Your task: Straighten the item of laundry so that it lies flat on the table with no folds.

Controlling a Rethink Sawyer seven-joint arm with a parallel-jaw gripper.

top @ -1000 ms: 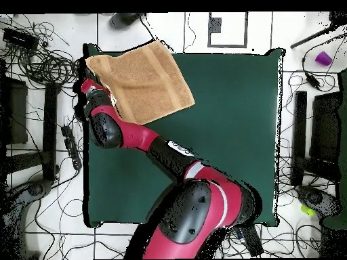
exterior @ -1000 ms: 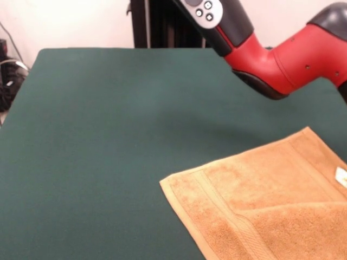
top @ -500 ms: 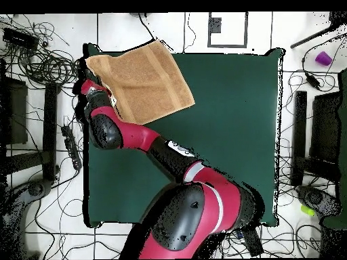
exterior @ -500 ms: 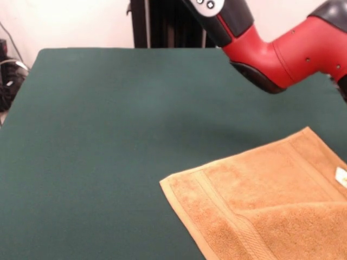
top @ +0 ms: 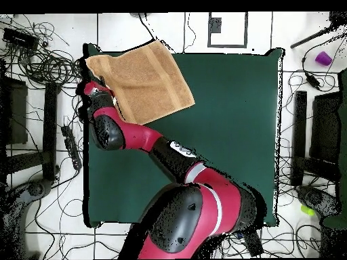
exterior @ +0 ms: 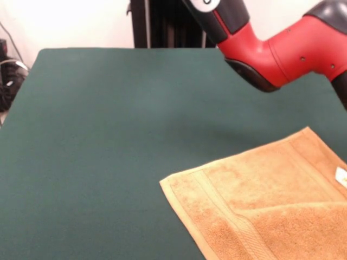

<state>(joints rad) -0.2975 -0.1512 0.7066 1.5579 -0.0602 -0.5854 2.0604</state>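
Note:
The golden-orange towel [exterior: 265, 206] lies at the table's near right corner in the front view, with a white tag [exterior: 341, 176] at its right edge. Its near right part lies unfolded, and a raised wrinkle runs across it. In the overhead view the towel [top: 142, 80] lies at the top left corner of the dark green table [top: 223, 135]. My gripper [top: 90, 88] is at the arm's end, beside the towel's left edge, and the wrist hides it. The front view shows only the red and black arm links [exterior: 271, 49] above the towel.
Cables and dark equipment [top: 41, 61] lie on the floor around the table. A purple object [top: 323, 58] sits off the table's right side in the overhead view. The towel's top corner reaches the table's top edge.
The arm's links have shifted slightly up and left in the front view. The towel has not moved and its wrinkle looks the same.

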